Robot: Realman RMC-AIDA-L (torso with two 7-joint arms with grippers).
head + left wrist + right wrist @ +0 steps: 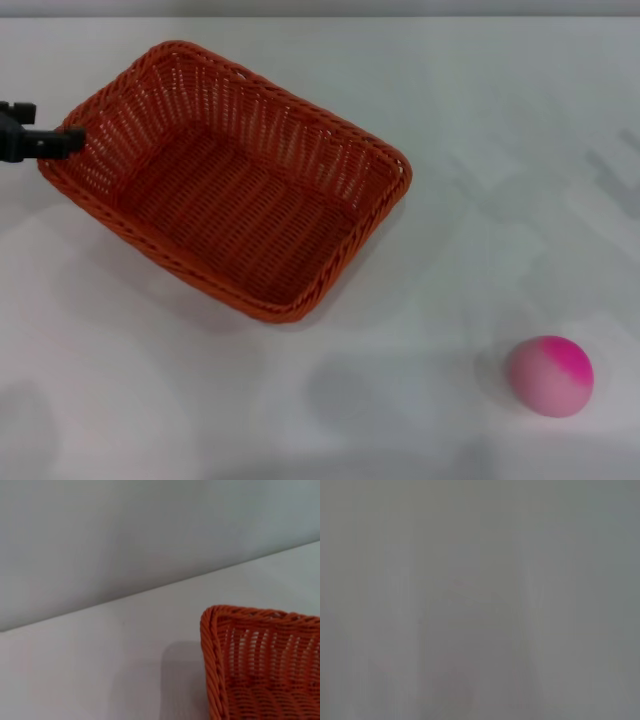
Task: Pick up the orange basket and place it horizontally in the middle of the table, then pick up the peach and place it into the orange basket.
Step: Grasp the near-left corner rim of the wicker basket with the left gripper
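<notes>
Only non-task item: plain grey wall (pixel 125 535), beyond the far edge of the tabletop, meeting it along one straight line. Surface flat, featureless, no markings. Right wrist view: uniform grey blur, can't tell what it shows.

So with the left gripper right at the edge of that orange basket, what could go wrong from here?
The left gripper meets only the left rim of the orange basket, so the basket could tilt or swing when moved. The basket sits at an angle on the table, so it may end up skewed. The peach is round and may roll if nudged.
</notes>
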